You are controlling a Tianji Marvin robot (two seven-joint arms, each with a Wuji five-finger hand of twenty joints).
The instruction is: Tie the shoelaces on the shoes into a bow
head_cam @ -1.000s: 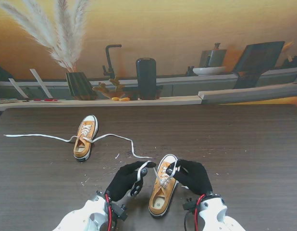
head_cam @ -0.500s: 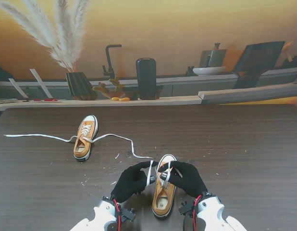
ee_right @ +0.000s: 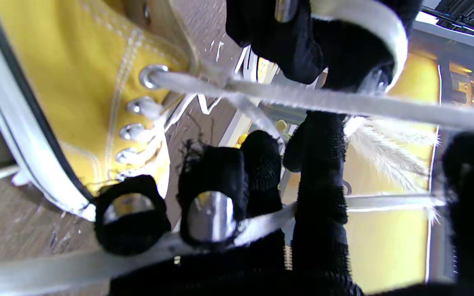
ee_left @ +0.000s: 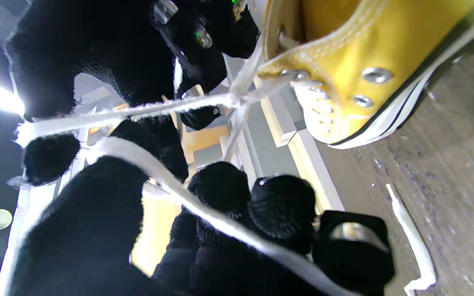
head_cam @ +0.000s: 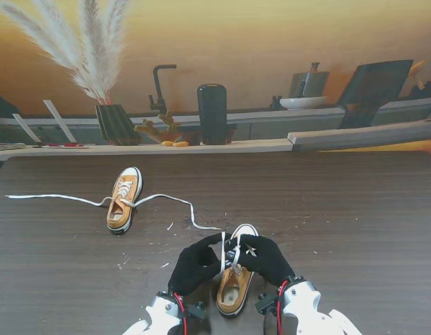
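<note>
A: Laces (head_cam: 223, 252) on the near shoe (head_cam: 234, 287) — how far along?

B: Early. Both hands meet over its tongue. The left hand (head_cam: 196, 266) is closed on one lace, which runs across its fingers (ee_left: 280, 205). The right hand (head_cam: 265, 258) is closed on the other; that lace crosses its fingertips (ee_right: 212, 205).

A: Any knot?

B: Between the two sets of fingers the strands cross once, just off the top eyelets. I think it's only a crossing or a first half-knot; the wrist views are too cluttered to be sure. A loop in each hand, no bow.

A: And beyond the fingers?

B: The far shoe (head_cam: 123, 199) lies well apart, past the left fingertips, its lace (head_cam: 167, 202) trailing loose over the table (head_cam: 355, 209). Untouched. So both bows remain.
</note>
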